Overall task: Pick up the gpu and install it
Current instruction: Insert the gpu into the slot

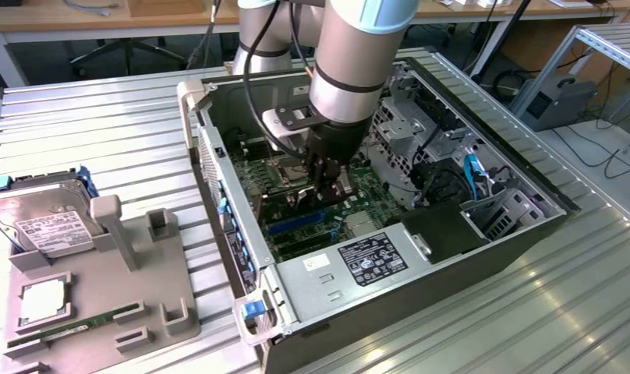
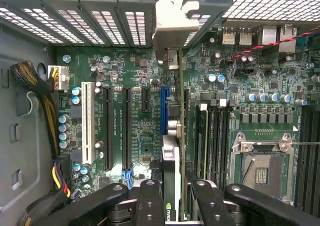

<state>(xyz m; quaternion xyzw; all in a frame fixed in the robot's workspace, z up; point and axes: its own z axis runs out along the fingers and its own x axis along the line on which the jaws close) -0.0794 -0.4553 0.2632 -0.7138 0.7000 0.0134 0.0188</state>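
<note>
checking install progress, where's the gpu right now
The thin green-and-black gpu card with a silver bracket is gripped edge-on between the black fingers, inside the open computer case in the exterior view's middle, over the green motherboard next to its blue slot.

A silver-grey tubular arm (image 1: 341, 70) with pale-blue joint caps (image 1: 383, 12), a black cable (image 1: 249, 78) and a black hand (image 1: 334, 191).

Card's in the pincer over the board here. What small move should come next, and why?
Probably a slow, straight descent toward the blue slot. The pincer is shut on the graphics card, which hangs edge-on above the motherboard, parallel to that slot, its metal bracket toward the vented wall. The slot shows uncovered beside the card, so it does not look seated.
</note>
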